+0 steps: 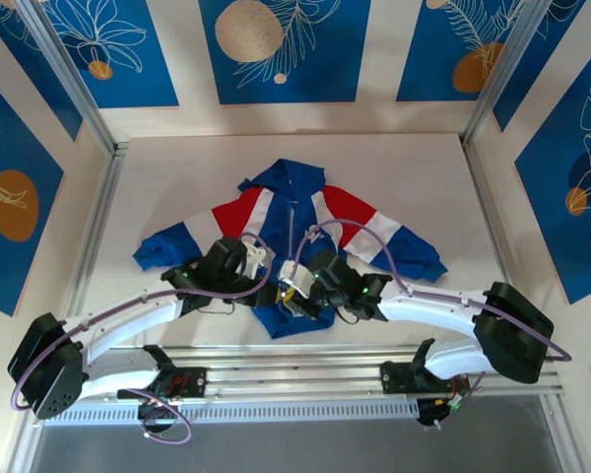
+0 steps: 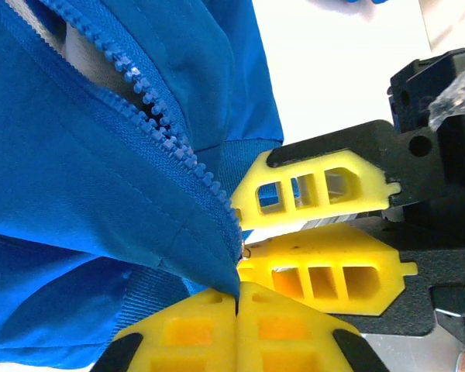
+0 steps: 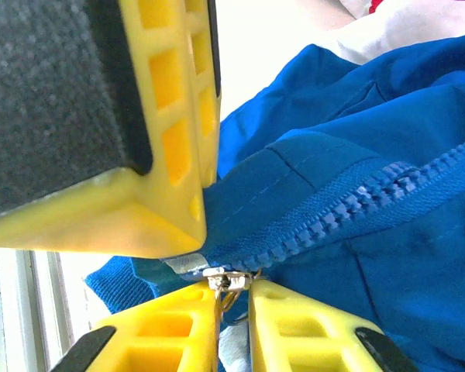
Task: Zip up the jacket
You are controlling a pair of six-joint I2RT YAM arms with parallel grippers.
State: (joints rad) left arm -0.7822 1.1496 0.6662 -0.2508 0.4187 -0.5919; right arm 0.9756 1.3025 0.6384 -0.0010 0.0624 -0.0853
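Your left fingers (image 2: 186, 333) pinch the jacket (image 1: 266, 212) hem; right fingers (image 3: 294, 325) pinch the zipper slider (image 3: 221, 273) at the bottom. Teeth (image 2: 178, 147) gape above: whole zip left.

- I see the small royal-blue fabric jacket with red and white panels (image 1: 295, 212) lying mid-table on the white table (image 1: 177, 177), collar far, hem toward the arm bases.
- Left gripper (image 2: 237, 306) and right gripper (image 3: 233, 314) meet at the near hem, just beside each other, left one on the left.
- Small metal zipper pull (image 3: 231, 280) sits between the right gripper's fingertips.

Test booth, aluminium frame (image 1: 79, 89), printed panels (image 1: 276, 49)
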